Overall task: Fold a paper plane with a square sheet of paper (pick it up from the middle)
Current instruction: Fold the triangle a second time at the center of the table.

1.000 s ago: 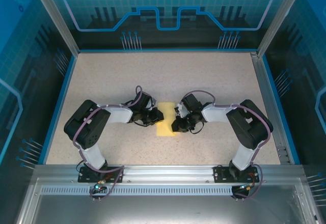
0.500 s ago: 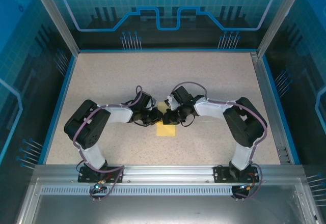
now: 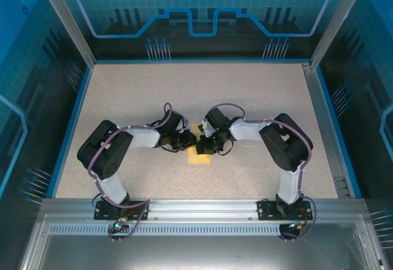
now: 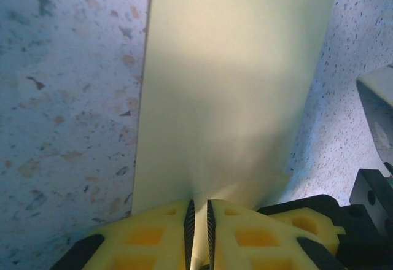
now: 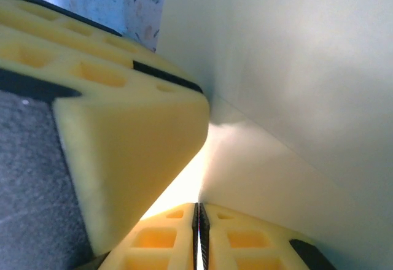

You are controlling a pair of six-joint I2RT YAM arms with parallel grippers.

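Mid-table: you have the thin pale-yellow square sheet of paper (image 3: 200, 156) on the speckled beige table (image 3: 123, 92), with both arms meeting over its far part.

Left gripper (image 3: 190, 141): the yellow foam fingers (image 4: 153, 239) are drawn narrow and nip the sheet's edge. In the left wrist view the paper runs flat away from them.

Right gripper (image 3: 203, 145): its jaws are pressed together on a flap of the same sheet. The flap lies low, nearly flat, in the right wrist view, just beside the left gripper's finger.
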